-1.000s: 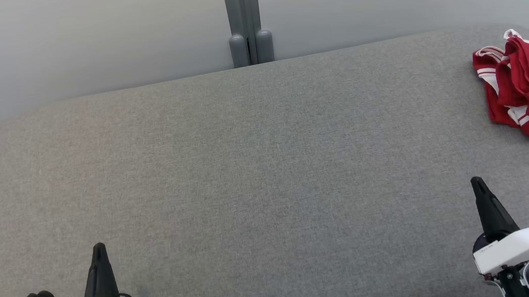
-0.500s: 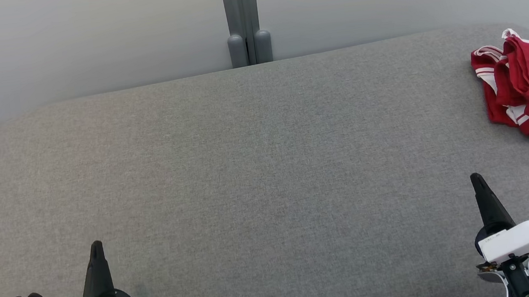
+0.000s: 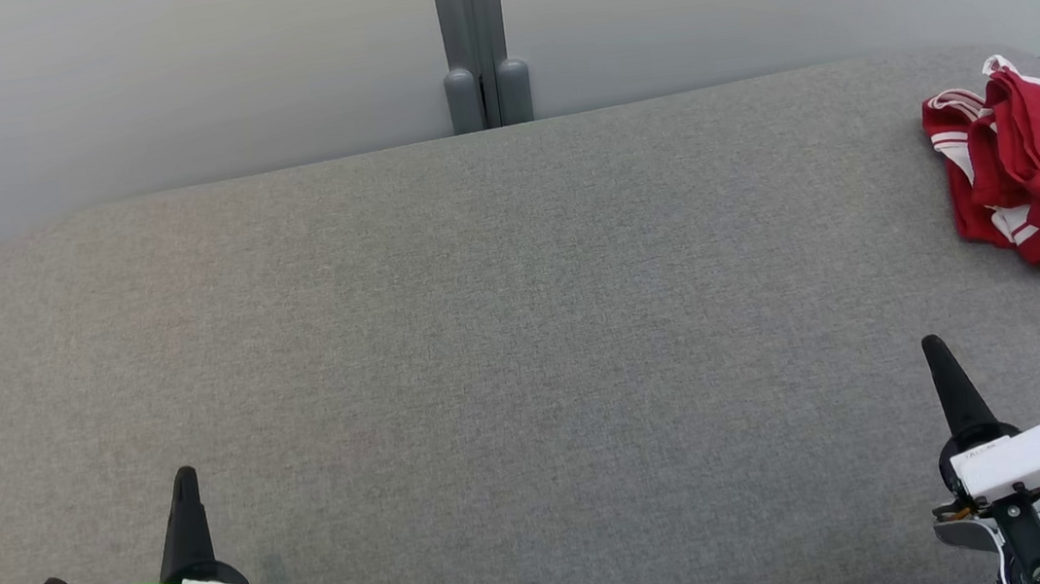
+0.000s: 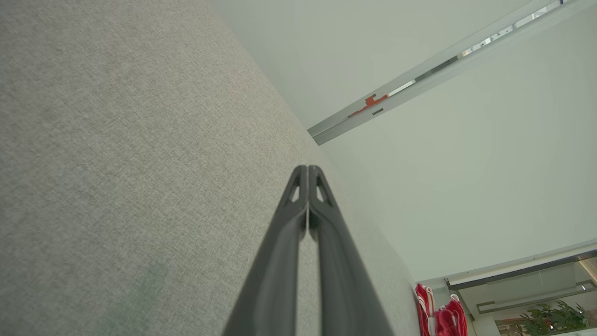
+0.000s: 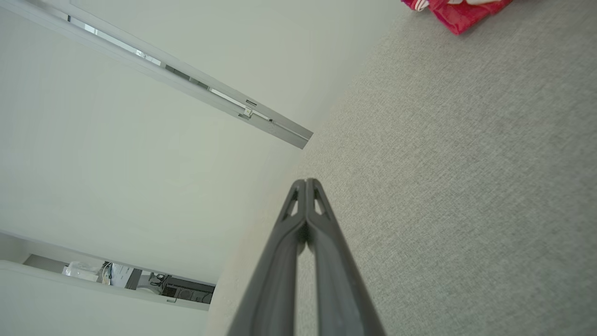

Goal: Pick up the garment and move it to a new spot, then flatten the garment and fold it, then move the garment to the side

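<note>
The garment [image 3: 1039,164] is red with white stripes and lies crumpled at the far right of the grey table [image 3: 505,333]. Its edge shows in the right wrist view as the garment [image 5: 459,11] and small in the left wrist view as the garment [image 4: 440,317]. My left gripper [image 3: 184,479] sits at the lower left, shut and holding nothing. My right gripper [image 3: 933,348] sits at the lower right, well short of the garment, also shut and empty. The wrist views show each pair of fingertips pressed together: left gripper [image 4: 308,169], right gripper [image 5: 306,182].
A grey post [image 3: 473,38] stands behind the table's far edge against a pale wall. The table's corners are rounded at the far left and far right. A wide stretch of bare grey cloth lies between the two grippers.
Both grippers have stayed nearly in place. The whole picture has shifted a little left, so the camera moved. The garment lies as before.
</note>
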### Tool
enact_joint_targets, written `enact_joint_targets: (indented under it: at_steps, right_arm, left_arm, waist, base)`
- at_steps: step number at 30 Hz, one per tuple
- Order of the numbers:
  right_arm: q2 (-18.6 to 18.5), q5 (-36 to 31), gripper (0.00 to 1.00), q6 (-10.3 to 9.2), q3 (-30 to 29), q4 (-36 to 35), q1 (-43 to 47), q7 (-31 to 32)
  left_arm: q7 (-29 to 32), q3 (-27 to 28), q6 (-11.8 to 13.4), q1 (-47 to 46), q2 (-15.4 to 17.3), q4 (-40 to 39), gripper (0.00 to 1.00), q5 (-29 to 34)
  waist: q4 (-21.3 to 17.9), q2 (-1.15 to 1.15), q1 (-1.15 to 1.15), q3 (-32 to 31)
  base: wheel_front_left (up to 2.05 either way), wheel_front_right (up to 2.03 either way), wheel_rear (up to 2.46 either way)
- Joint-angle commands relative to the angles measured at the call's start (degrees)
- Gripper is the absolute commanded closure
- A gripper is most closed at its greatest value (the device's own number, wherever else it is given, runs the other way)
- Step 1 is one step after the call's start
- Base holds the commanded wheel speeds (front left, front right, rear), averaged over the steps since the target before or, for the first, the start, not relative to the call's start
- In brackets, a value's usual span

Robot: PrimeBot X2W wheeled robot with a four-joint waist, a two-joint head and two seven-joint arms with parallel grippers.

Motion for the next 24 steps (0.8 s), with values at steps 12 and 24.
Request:
enact_joint_targets:
  at_steps: [12, 24]
  right_arm:
    - [0.65, 7.33, 1.0, -0.02, -1.17, 0.05, -1.89, 2.14]
    - [1.25, 12.99, 1.0, -0.02, -1.9, 0.44, -2.42, 3.82]
  left_arm:
    - [2.02, 1.07, -0.81, -2.06, 0.09, -0.62, 1.0, -7.98]
    - [3.66, 1.72, -1.21, -2.52, -0.02, -0.57, 1.0, -13.88]
  waist:
    - [-0.2, 0.0, 0.0, 0.0]
    - [-0.39, 0.0, 0.0, 0.0]
  base:
    - [0.0, 0.0, 0.0]
    - [0.0, 0.0, 0.0]
